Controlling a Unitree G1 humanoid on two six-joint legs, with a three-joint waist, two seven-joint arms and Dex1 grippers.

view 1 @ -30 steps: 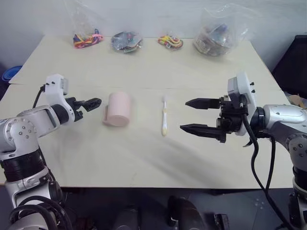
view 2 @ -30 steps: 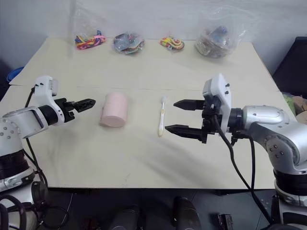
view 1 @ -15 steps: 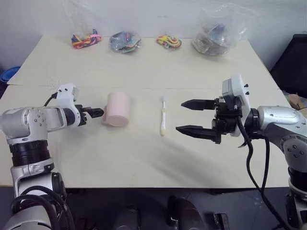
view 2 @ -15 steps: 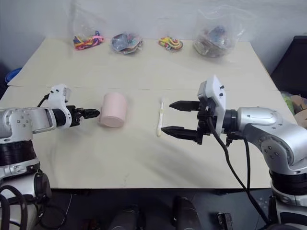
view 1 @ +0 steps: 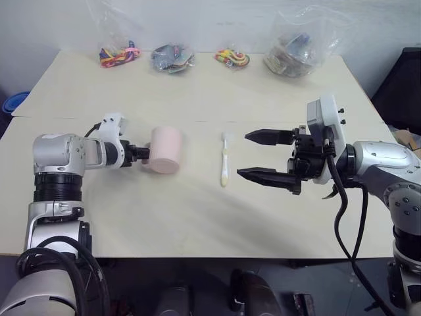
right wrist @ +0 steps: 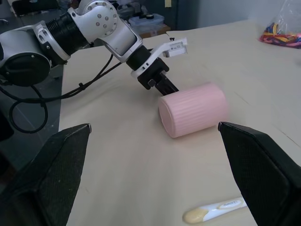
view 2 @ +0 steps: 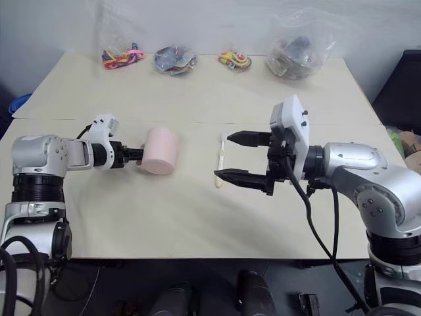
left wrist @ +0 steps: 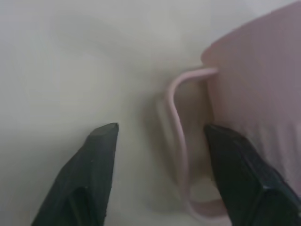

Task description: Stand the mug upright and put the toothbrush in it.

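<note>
We see the mug [view 1: 164, 149] on its side on the bench [view 1: 197, 210], toothbrush [view 1: 225, 158] flat beside it. Left gripper [left wrist: 160, 136] fingers spread astride the handle [left wrist: 181, 155] — not pinching. Right gripper [view 1: 253, 155] fingers spread wide, nr toothbrush — empty.

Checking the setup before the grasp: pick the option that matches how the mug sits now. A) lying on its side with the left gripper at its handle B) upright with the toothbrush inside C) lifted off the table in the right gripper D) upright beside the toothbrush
A: the mug lies on its side on the table, and the left gripper straddles its handle; the toothbrush lies flat apart from it.
</note>
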